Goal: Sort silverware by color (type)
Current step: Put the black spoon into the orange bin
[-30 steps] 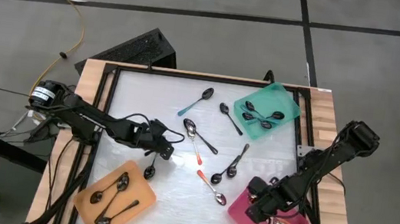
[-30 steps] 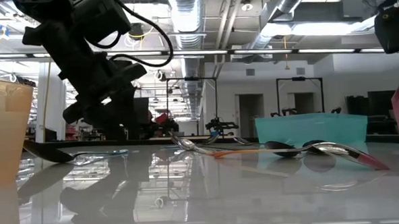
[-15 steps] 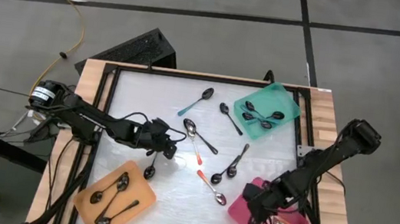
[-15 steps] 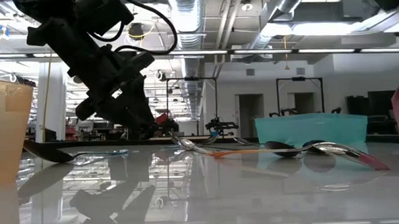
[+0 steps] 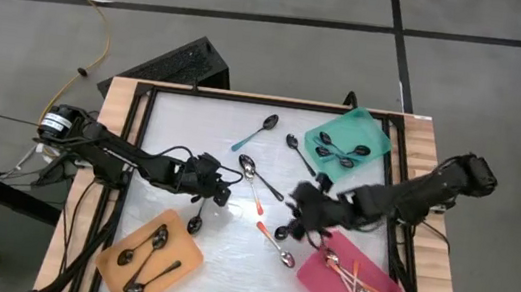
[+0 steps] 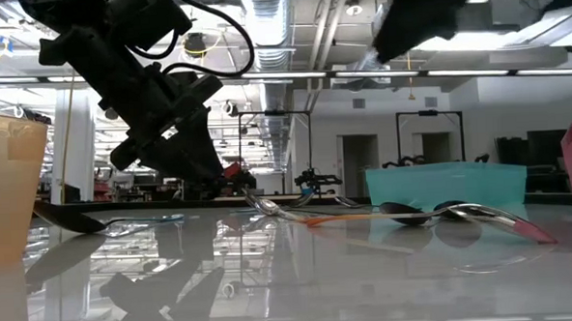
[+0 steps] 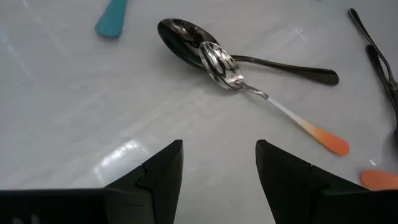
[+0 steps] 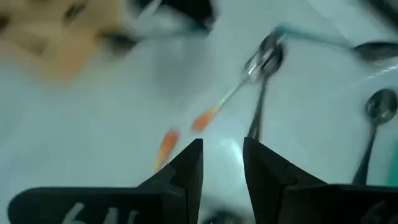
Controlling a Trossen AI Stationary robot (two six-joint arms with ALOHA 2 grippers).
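My left gripper [image 7: 219, 177] hangs low over the white table [image 5: 190, 147] with its fingers apart and nothing between them. Just ahead of the fingertips lies an orange-tipped spoon [image 7: 261, 94], its bowl resting on the bowl of a dark spoon [image 7: 249, 59] that crosses beneath it (the two touch there). A teal handle end [image 7: 112, 9] lies farther off to one side. In the high view another dark spoon [image 5: 195, 224] lies just below this gripper, next to the orange tray [image 5: 182, 247]. My right gripper [image 8: 222, 155] hovers over the middle of the table with a narrow gap between its fingers, holding nothing; past its tips lie an orange-handled spoon [image 8: 239, 87] and an orange handle tip [image 8: 165, 144], both apart from it.
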